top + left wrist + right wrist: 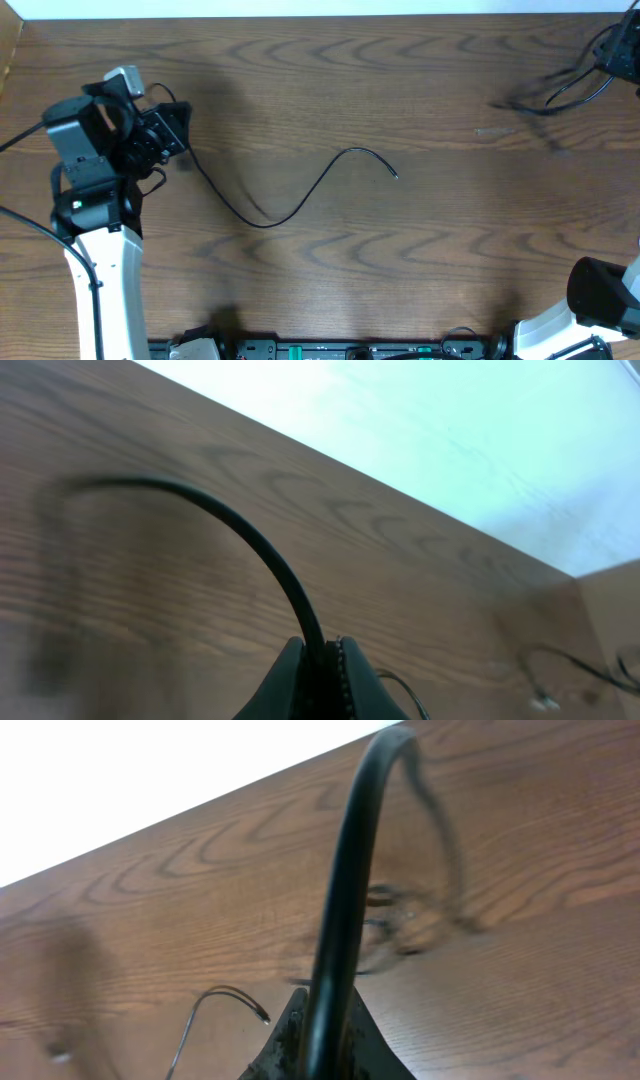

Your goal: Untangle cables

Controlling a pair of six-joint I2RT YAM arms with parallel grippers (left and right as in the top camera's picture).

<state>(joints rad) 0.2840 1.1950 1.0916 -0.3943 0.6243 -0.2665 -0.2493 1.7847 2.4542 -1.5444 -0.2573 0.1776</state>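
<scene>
One black cable (300, 205) lies across the middle of the table in a long S-curve, its free plug end (395, 175) pointing right. At the far left, my left gripper (176, 140) is shut on that cable's other end; in the left wrist view the cable (262, 552) arcs up and left out of the closed jaws (318, 648). My right gripper (618, 50) is at the far right back corner, lifted, shut on a second black cable (345, 890). That cable's loops (565, 92) hang blurred beneath it, above the table.
The wooden table (400, 280) has a pale edge along the back. The left arm's white link (100, 290) and the right arm's base (600, 295) stand at the front corners. A rail of fittings (330, 350) runs along the front edge.
</scene>
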